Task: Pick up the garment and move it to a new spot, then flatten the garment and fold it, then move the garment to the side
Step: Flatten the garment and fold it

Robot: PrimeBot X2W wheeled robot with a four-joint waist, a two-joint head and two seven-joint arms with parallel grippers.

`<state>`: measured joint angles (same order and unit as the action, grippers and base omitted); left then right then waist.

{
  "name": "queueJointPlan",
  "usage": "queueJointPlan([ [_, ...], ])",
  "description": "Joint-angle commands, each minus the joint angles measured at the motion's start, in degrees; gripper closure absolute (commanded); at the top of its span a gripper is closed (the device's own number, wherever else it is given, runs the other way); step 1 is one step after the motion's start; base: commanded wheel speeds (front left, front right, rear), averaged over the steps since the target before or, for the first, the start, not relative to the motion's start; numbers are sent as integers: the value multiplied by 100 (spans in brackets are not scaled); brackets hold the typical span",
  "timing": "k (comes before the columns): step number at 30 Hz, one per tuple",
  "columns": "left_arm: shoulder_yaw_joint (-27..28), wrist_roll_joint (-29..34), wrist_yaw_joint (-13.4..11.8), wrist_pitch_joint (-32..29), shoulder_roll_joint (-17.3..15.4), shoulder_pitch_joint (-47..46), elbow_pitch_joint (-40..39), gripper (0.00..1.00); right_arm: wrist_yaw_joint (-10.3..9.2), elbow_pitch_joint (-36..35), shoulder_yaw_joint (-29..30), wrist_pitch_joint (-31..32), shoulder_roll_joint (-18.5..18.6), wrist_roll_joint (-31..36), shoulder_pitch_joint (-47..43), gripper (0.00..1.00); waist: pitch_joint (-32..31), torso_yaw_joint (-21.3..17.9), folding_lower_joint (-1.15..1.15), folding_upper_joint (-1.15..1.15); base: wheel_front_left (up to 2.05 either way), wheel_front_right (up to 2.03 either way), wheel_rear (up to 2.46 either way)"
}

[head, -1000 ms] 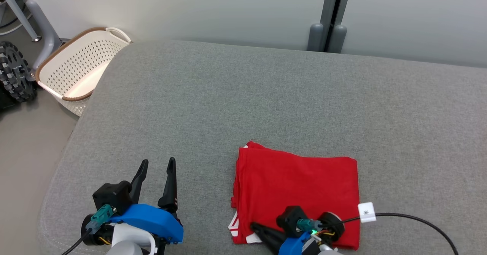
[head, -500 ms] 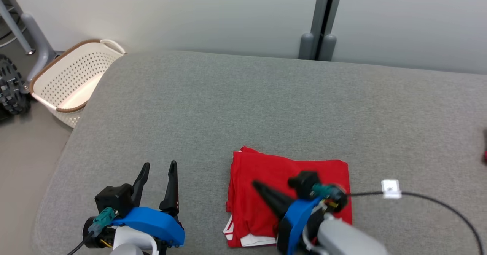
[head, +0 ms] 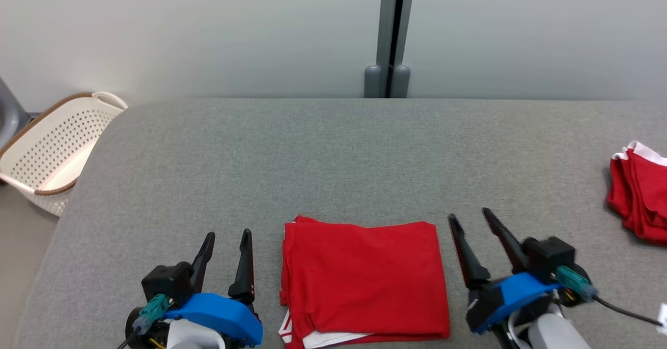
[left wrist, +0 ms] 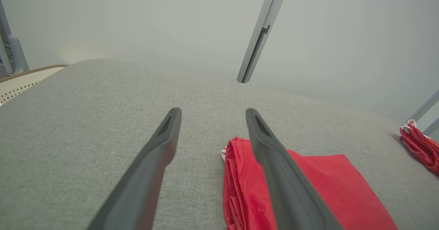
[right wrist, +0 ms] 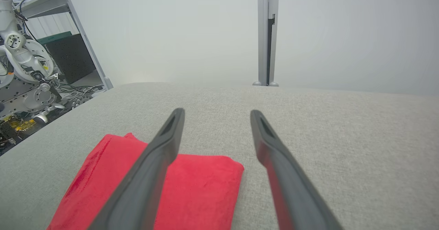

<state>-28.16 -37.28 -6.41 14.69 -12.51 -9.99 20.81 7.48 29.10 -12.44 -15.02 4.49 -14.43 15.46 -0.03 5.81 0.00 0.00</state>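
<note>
Right pincer spread beside garment; wrist view: machinery.

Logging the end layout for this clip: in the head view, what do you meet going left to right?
basket → left gripper → folded garment → right gripper → second red garment

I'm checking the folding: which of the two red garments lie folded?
The garment at the front middle, a neat flat rectangle. The other garment, at the right edge, lies folded too, in a layered stack.
</note>
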Motion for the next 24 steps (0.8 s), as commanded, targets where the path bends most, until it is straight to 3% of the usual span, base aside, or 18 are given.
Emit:
queueJointPlan([
  [1,91,70,18,38,-19,81,60,0,3,-262,374,-20,-71,238,-352,0,-80,-106,0,0,0,0,0],
  [10,291,411,31,55,-32,303,123,0,3,-716,1014,-20,-157,549,-1005,0,-176,-221,0,0,0,0,0],
  [24,610,740,192,57,137,475,229,0,3,-842,1068,-20,-160,385,-1117,0,-230,-242,0,0,0,0,0],
])
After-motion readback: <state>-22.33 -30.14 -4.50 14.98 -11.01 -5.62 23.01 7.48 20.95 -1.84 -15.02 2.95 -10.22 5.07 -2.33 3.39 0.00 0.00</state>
